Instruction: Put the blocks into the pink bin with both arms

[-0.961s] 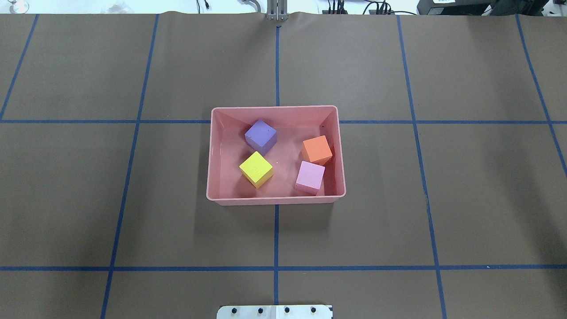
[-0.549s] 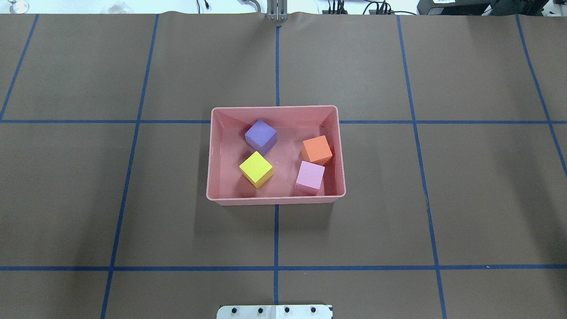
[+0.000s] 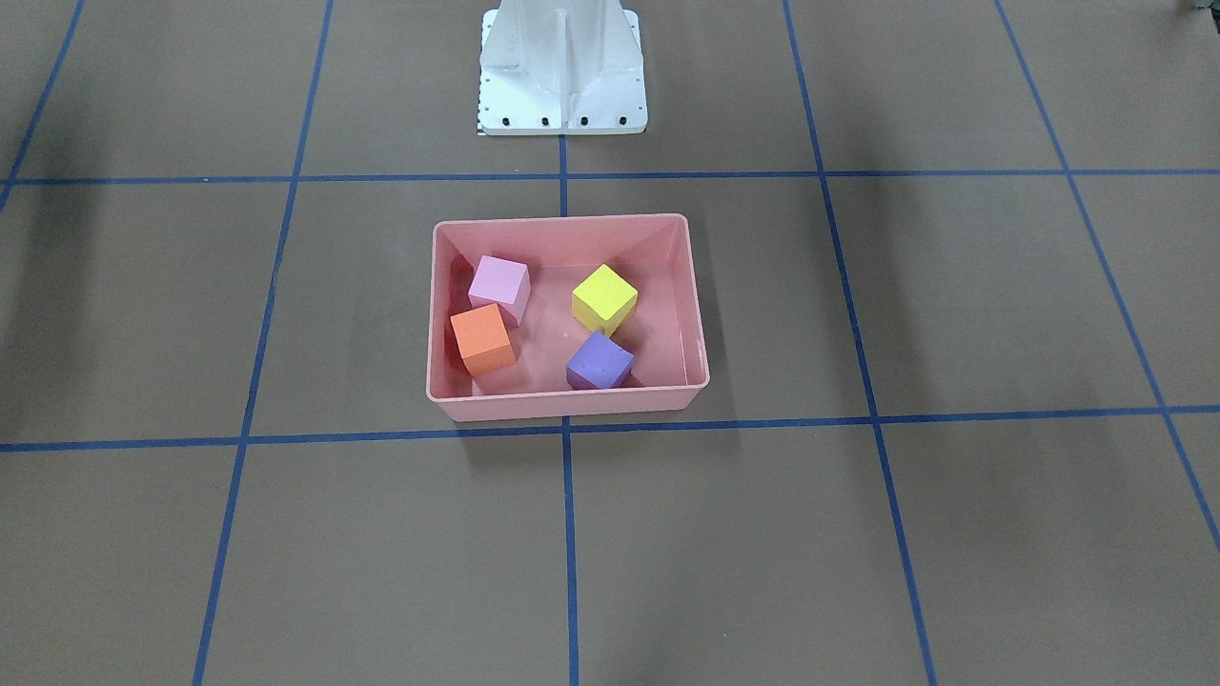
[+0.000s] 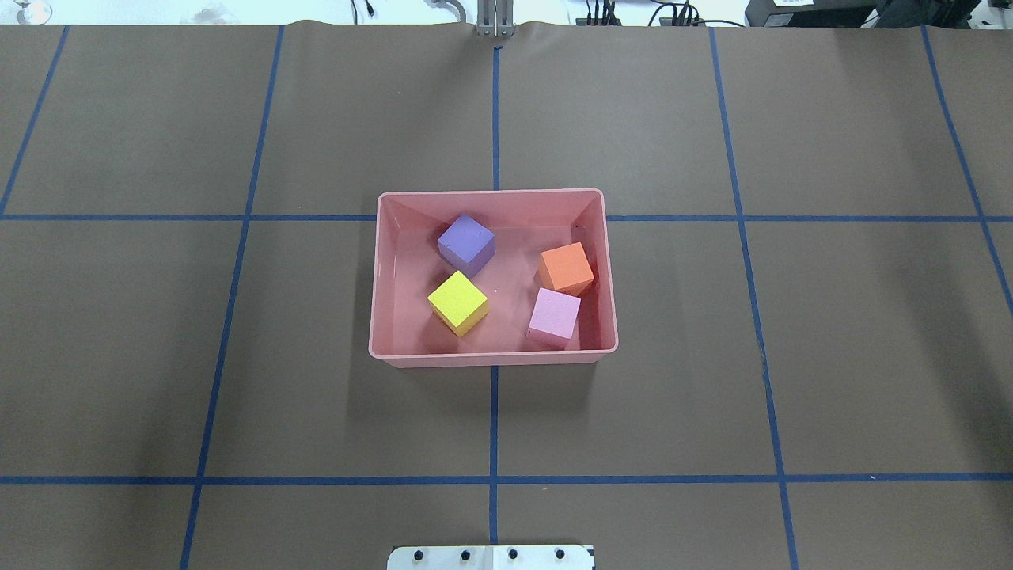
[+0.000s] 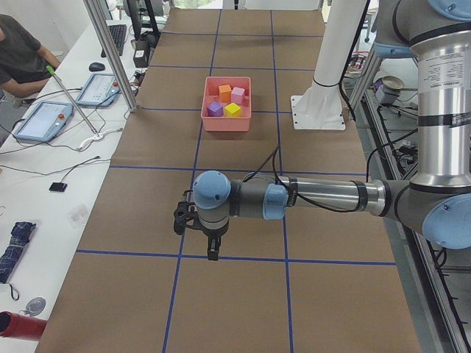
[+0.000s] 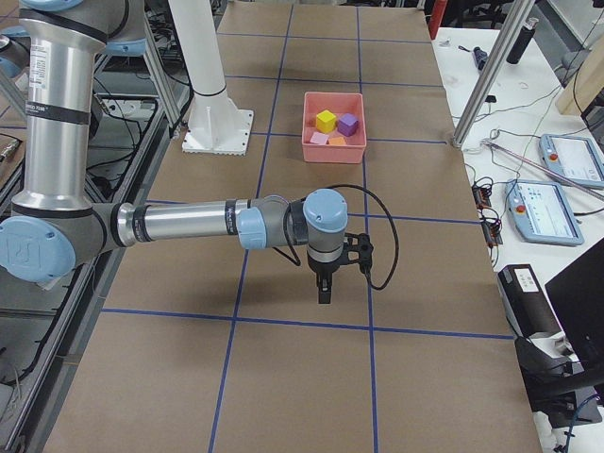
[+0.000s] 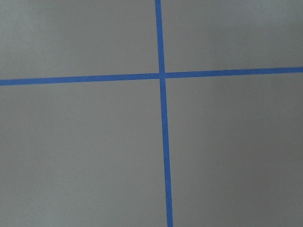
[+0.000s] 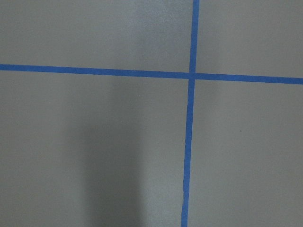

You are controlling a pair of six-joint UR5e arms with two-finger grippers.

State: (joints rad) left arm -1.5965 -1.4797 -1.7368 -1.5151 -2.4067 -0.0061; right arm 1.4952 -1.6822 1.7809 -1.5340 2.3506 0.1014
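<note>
front: we see orange block (image 3: 483,338), light pink block (image 3: 499,286), yellow block (image 3: 604,297), purple block (image 3: 599,362) inside pink bin (image 3: 562,220) | overhead: all four on its floor | left side: left gripper (image 5: 213,254) well apart from bin, open and empty | right side: right gripper (image 6: 324,297) likewise | risk: another reach could nudge bin

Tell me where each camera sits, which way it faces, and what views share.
Front-facing: across the table, looking steeply down at the pink bin; white pedestal shows.
Overhead: behind the robot, looking forward and down; pedestal's base plate shows.
Exterior left: table's end; left arm near, left gripper pointing down.
Exterior right: opposite end; right arm near, right gripper pointing down.
Wrists: facing down at blue tape crosses; no fingers visible.
Shared: all four exterior views show the blocks in the bin.
</note>
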